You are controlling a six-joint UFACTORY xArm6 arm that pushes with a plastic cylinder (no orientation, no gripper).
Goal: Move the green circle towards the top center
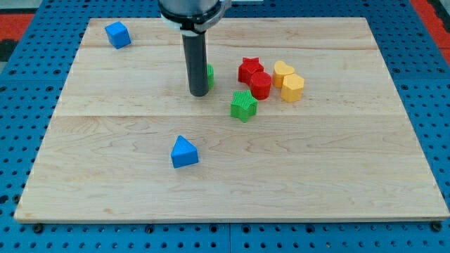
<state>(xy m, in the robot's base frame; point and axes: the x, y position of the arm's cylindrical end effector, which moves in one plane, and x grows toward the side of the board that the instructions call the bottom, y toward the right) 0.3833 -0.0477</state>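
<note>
The green circle (209, 74) sits near the board's centre, mostly hidden behind the rod, with only a sliver showing on the view's right of it. The tip (199, 93) stands just beside it, slightly toward the view's bottom-left, holding nothing, since there are no jaws. Because the top center lies toward the view's top, the tip seems roughly on the correct side to push.
</note>
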